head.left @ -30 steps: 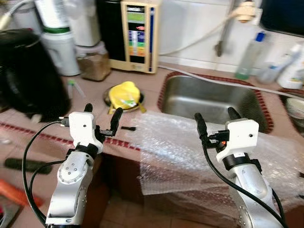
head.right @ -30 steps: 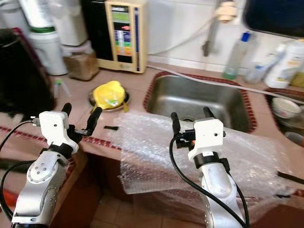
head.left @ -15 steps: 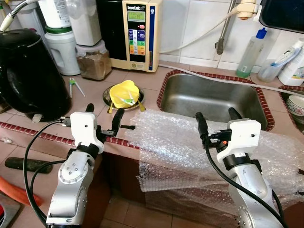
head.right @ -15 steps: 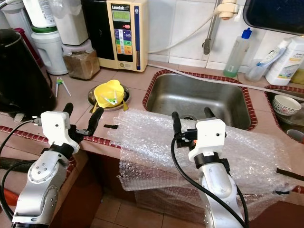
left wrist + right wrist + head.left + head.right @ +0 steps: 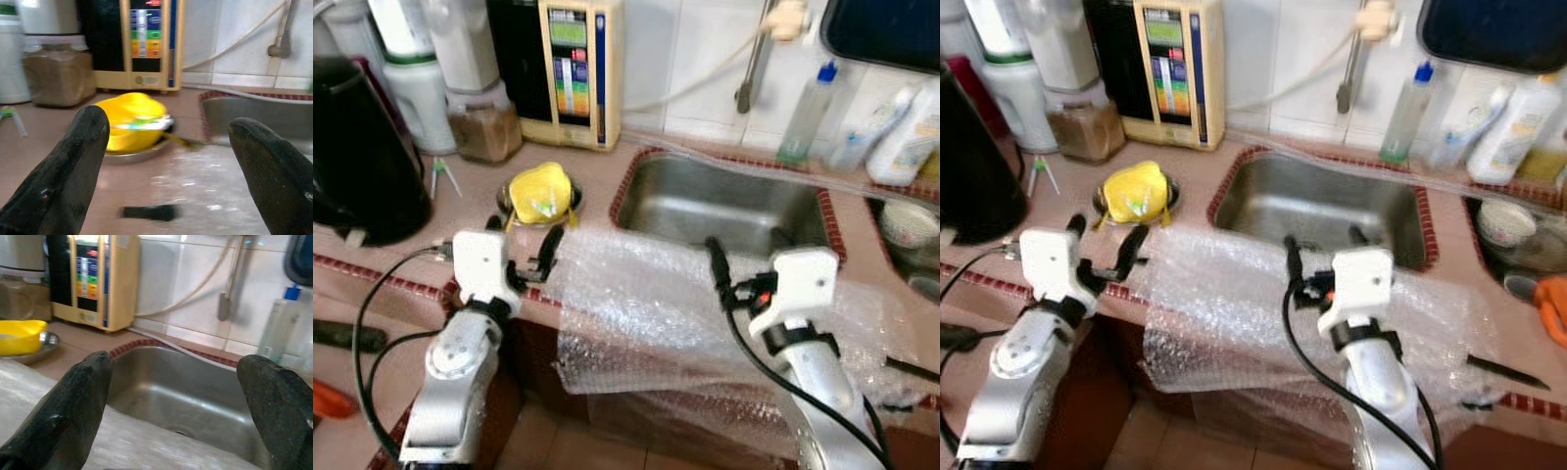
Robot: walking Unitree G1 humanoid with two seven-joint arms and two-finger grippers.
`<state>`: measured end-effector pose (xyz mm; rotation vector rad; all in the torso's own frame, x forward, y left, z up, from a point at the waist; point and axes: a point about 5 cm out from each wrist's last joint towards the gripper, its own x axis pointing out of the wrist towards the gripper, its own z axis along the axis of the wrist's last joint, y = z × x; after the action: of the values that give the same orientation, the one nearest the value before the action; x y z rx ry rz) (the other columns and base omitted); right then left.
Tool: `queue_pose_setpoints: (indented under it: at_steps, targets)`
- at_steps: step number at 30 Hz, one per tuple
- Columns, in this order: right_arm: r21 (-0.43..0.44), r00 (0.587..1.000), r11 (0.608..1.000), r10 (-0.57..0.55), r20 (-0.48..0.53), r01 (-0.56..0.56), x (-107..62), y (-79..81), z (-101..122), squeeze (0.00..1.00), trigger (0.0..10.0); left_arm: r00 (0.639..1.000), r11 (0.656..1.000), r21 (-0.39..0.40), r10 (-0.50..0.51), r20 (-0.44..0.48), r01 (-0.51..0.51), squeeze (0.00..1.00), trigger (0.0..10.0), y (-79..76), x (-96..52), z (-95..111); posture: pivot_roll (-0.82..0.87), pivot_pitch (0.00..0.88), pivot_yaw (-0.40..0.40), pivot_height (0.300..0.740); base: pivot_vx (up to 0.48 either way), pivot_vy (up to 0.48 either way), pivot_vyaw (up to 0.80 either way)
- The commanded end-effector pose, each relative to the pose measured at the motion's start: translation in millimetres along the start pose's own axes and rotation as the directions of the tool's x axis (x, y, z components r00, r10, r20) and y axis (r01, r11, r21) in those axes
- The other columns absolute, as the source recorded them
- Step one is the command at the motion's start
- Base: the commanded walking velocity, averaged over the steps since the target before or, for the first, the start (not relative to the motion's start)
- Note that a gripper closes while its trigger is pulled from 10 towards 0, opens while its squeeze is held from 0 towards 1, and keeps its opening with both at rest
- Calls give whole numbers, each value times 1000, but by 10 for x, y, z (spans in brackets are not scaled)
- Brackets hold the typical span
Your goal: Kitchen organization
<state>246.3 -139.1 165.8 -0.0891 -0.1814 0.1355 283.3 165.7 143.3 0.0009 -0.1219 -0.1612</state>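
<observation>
Bubble wrap (image 5: 646, 304) apparently just below both spread-fingered grippers, left (image 5: 522, 242) and right (image 5: 744, 257).

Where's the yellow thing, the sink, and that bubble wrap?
yellow bowl (image 5: 540, 189), left eye view, on its yellow top.
sink (image 5: 724, 201), left eye view, on the bare steel basin floor.
bubble wrap (image 5: 626, 304), left eye view, on the sheet's middle.

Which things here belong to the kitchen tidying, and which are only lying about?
Likely for the job:
bubble wrap draped over the counter edge
left gripper, open, near it
right gripper, open, above it

Just lying about:
yellow bowl
sink
black kettle
water purifier
</observation>
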Motion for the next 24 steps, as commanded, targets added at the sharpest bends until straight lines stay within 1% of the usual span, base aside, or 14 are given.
queue_pose_setpoints:
  at_steps: [1, 6, 8, 11, 17, 18, 21, 24]
  targets:
    - [-35, 1000, 999, 0, 10, 1, -14, -34, 31, 0, 10000, 1000, 1000, -6, -9, 11, 9, 0, 10000, -58, 26, 25, -52, 16, 6, 740, 0, 0, 0]
    - [-54, 1000, 999, 10, 18, -9, -11, -21, 43, 0, 10000, 1000, 1000, 9, -3, 16, 3, 0, 10000, -51, 42, 37, -51, 24, 4, 740, 0, 0, 0]
    - [-51, 1000, 999, 10, 21, -9, -13, -18, 44, 0, 10000, 1000, 1000, 15, 21, 19, -21, 0, 10000, -32, 51, 39, -52, 27, 7, 740, 0, 0, 497]
    - [-50, 1000, 999, 11, 23, -10, -13, -16, 44, 0, 10000, 999, 999, 17, 31, 17, -31, 0, 10000, -27, 53, 36, -52, 27, 7, 740, 0, 0, 510]
    - [-52, 1000, 999, 12, 26, -11, -4, -10, 51, 0, 10000, 999, 999, 16, 40, 20, -41, 0, 10000, -25, 52, 38, -50, 25, 8, 740, 0, 0, 800]
    - [-46, 1000, 999, 9, 26, -8, -2, -12, 50, 0, 10000, 998, 998, 21, 56, 25, -56, 0, 10000, -18, 53, 46, -50, 25, 8, 740, 0, 0, 488]
    - [-39, 1000, 999, 4, 27, -3, 2, -19, 47, 0, 10000, 997, 998, 16, 65, 29, -65, 0, 10000, -17, 56, 51, -50, 25, 8, 740, 0, 0, 0]
    - [-23, 1000, 1000, -4, 25, 4, 10, -30, 39, 0, 10000, 998, 999, 22, 44, 37, -45, 0, 10000, -28, 58, 65, -50, 25, 8, 740, 0, 0, 0]
